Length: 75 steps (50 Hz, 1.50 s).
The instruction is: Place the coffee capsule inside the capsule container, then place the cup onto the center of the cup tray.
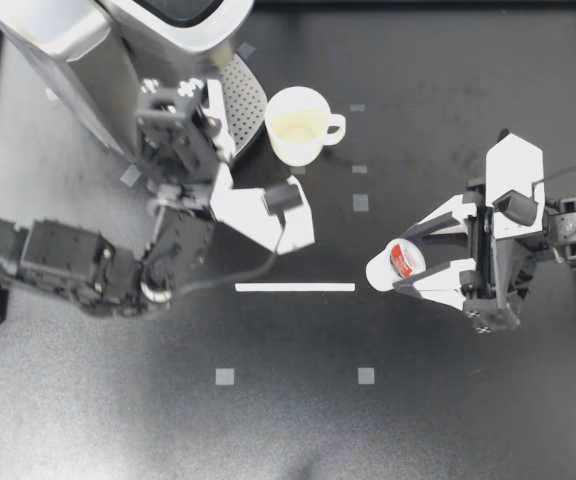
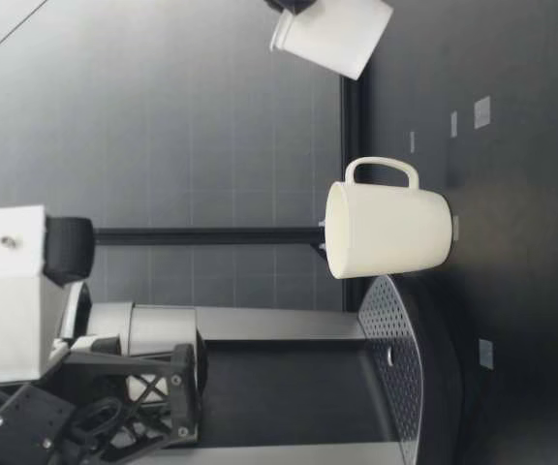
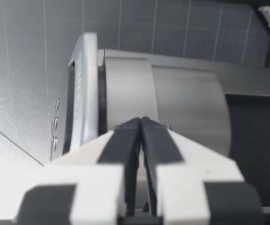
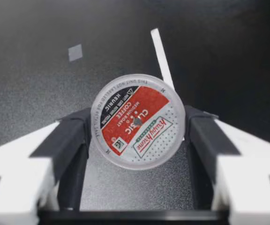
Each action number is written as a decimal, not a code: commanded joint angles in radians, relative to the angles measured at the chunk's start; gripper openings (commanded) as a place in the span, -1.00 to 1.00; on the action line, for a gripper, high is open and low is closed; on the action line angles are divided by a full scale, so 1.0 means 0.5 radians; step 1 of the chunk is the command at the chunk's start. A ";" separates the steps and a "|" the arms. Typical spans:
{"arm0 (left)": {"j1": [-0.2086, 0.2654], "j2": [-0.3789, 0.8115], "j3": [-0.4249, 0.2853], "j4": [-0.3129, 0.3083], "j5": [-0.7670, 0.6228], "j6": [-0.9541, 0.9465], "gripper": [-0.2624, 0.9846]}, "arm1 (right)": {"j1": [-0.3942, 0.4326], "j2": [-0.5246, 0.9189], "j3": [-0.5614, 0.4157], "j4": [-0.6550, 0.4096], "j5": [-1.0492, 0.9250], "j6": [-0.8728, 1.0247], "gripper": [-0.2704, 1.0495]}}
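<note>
**Task status.** Neither step is complete. The coffee capsule (image 1: 405,258) is not in the capsule container. It is carried above the counter (image 1: 298,430), in the 3 o'clock half of the top view. The cup (image 1: 298,125) stands upright on the counter, just beside the perforated cup tray (image 1: 245,100). It is on the tray's 3 o'clock side, not on its center, and its handle points to 3 o'clock.

**Work left, as judged.** Carry the capsule to the coffee machine (image 1: 88,60) and load it. Then lift the cup onto the tray. The pictures do not show whether the capsule container is open.

**Right pincer (image 1: 398,266).** It is closed on the capsule, with one of its fingers (image 4: 71,140) against each side of the capsule body. The foil lid faces the wrist camera. In the low view the capsule (image 2: 332,37) hangs tilted, clear of the counter. From the capsule, the cup lies at 11 o'clock and the machine at 10 o'clock, both well apart.

**Left pincer (image 1: 175,95).** Its fingers (image 3: 125,145) are pressed together with nothing between them. They point at the machine's silver head. Contact with the machine cannot be determined.
</note>
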 commanded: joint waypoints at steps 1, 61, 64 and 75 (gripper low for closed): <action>0.031 -0.080 -0.009 0.031 -0.015 -0.009 -0.41 | -0.012 -0.018 -0.034 -0.003 -0.021 0.003 0.23; 0.245 -0.390 -0.021 0.362 -0.126 -0.058 -0.41 | -0.009 -0.031 -0.037 -0.003 -0.089 0.006 0.23; 0.273 -0.423 -0.015 0.362 -0.132 -0.067 -0.41 | -0.009 -0.034 -0.037 -0.003 -0.092 0.006 0.23; 0.331 -0.598 0.055 0.356 -0.187 -0.160 -0.41 | -0.009 -0.034 -0.037 -0.003 -0.098 0.009 0.23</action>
